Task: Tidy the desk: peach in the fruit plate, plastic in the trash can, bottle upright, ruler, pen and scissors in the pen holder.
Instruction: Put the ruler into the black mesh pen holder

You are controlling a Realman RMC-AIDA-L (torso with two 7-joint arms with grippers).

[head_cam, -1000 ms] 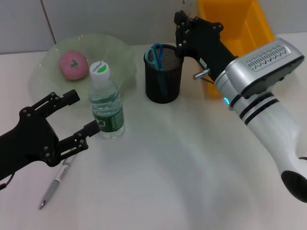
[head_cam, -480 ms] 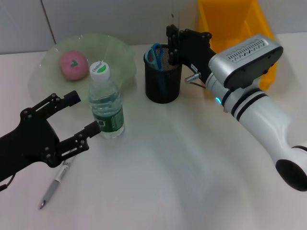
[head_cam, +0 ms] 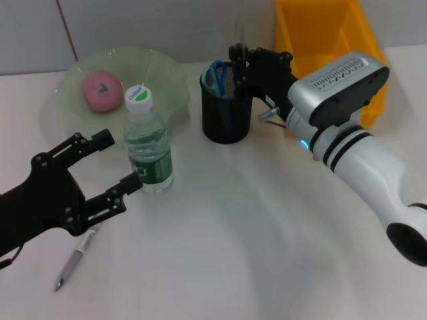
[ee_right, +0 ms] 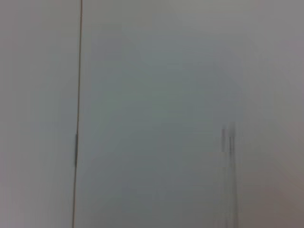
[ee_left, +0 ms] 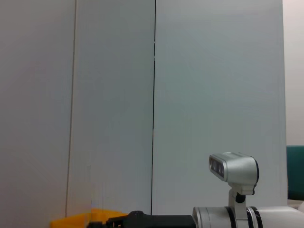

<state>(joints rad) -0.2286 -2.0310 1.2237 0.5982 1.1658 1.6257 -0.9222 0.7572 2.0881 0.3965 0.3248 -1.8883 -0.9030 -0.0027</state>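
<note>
from the head view, the peach sits in the fruit plate at ten o'clock, and the bottle stands upright beside the left gripper, whose fingers are spread and empty. scissors are in the pen holder. the right gripper is clenched on a clear ruler over the holder. the pen lies at seven o'clock, left to do. the left wrist view shows wall and the right arm; the right wrist view only wall.

i see the bottle upright, peach in the fruit plate, scissors in the pen holder, pen lying loose on the desk.
</note>
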